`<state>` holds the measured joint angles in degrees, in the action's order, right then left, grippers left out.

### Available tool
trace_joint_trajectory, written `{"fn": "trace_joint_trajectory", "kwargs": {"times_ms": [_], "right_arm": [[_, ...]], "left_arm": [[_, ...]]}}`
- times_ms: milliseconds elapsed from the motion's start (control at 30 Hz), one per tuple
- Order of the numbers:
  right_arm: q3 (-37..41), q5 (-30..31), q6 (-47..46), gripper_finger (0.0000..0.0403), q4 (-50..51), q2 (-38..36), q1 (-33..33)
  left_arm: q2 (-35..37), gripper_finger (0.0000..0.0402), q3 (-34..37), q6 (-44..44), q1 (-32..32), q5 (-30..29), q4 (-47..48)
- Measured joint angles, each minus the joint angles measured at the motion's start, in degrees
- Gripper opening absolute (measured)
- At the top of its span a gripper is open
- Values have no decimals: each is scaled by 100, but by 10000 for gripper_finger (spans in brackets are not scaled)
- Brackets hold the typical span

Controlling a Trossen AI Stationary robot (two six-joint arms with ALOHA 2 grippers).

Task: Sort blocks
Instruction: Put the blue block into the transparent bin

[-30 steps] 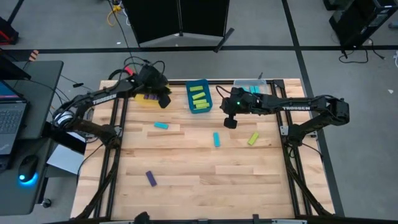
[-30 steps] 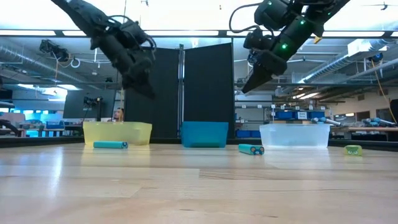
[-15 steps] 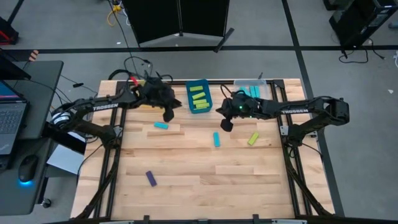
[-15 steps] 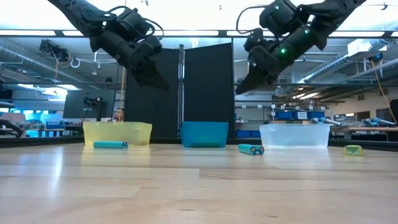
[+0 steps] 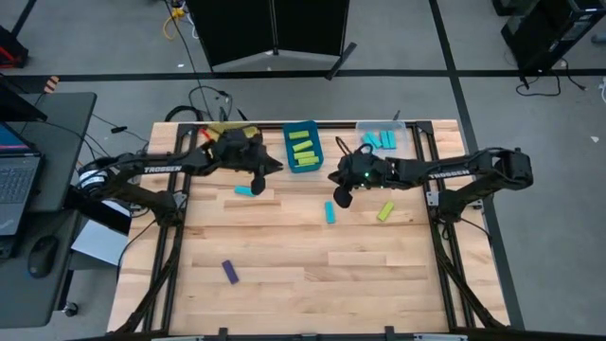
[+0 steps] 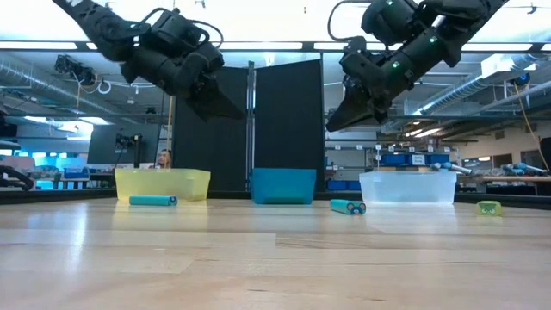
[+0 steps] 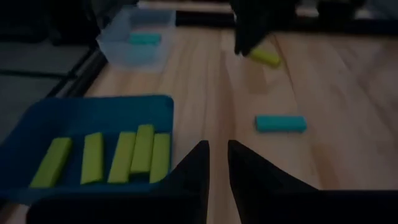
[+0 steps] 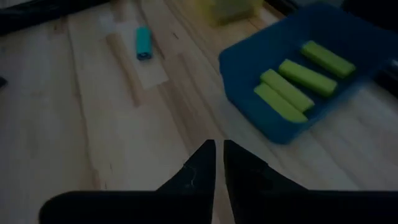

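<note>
The blocks are small bars. Loose on the table lie a cyan one (image 5: 246,190), a second cyan one (image 5: 329,211), a lime one (image 5: 385,210) and a purple one (image 5: 230,272). Several lime blocks lie in the blue bin (image 5: 303,145), and cyan ones in the clear bin (image 5: 382,140). My left gripper (image 5: 271,169) hangs above the table beside the blue bin's near left corner, its fingers (image 7: 217,152) slightly apart and empty. My right gripper (image 5: 338,195) hangs above the second cyan block, its fingers (image 8: 219,152) a narrow slit apart and empty.
The yellow bin (image 6: 162,183) stands at the far left, partly under my left arm. The three bins line the far edge. Bare wood lies between the purple block and the table's near and right edges. A desk with a laptop (image 5: 19,185) stands off the table's left.
My left gripper has swung from over the yellow bin toward the table's right and near side and tipped up partway toward level. My right gripper has come down slightly toward the left and near side and has rolled.
</note>
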<state>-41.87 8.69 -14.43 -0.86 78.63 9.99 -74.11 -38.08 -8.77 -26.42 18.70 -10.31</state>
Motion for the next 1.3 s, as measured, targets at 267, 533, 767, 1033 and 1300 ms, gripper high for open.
{"fn": "trace_joint_trajectory", "kwargs": {"times_ms": [267,533,767,1033,1300], "right_arm": [[2,1071,-1521,100,213,65,-759],[-14,1436,-3093,199,483,745,-1206],[-246,1257,-4051,257,512,1492,-1338],[-723,1243,-4522,256,1217,2171,-1341],[-979,1132,-4496,227,1365,2487,-1341]], "left_arm": [[-2,64,937,771,-4,0,-2043],[-4,64,1294,905,-4,1,-2491],[-4,64,1298,907,-4,0,-2464],[-4,64,1298,907,-4,0,-2461],[-4,64,1298,907,-4,0,-2456]]}}
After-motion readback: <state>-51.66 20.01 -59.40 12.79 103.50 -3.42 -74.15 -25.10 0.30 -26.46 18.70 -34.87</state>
